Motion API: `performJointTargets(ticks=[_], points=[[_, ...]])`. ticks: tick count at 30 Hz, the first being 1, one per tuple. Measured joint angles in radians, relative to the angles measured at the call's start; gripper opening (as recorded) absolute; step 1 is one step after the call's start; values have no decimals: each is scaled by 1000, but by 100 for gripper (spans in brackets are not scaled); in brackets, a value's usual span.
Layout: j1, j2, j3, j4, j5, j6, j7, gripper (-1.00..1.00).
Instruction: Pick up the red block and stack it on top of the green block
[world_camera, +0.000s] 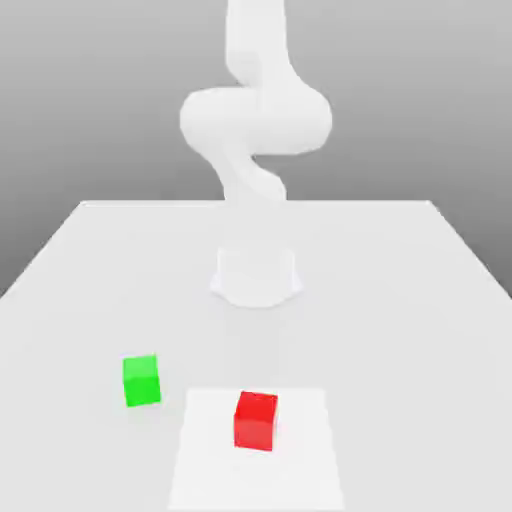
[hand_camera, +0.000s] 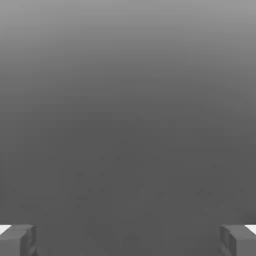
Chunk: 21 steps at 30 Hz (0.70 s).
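The red block (world_camera: 256, 420) rests on a paler square patch (world_camera: 300, 470) of the white table, near the front edge. The green block (world_camera: 141, 380) sits on the table apart from it, toward the exterior view's left and slightly farther back. Both cubes stand free with nothing touching them. In the hand view my gripper (hand_camera: 128, 242) is open: its two grey fingertips (hand_camera: 20, 240) stand wide apart with nothing between them, facing a plain grey background.
The arm's white base (world_camera: 256, 275) stands at the middle of the table (world_camera: 400, 300), behind the blocks, and the arm (world_camera: 255, 120) rises from it past the top of the exterior view.
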<state>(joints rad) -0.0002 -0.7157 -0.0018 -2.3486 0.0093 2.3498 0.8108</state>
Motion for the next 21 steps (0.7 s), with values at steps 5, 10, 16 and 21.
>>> performJointTargets(ticks=[5,10,16,21], points=[[-3,194,3,-107,20,113,25,0],[-6,376,10,-209,29,219,56,0],[-13,594,21,-331,20,347,108,0],[-14,774,17,-400,-12,465,158,0]])
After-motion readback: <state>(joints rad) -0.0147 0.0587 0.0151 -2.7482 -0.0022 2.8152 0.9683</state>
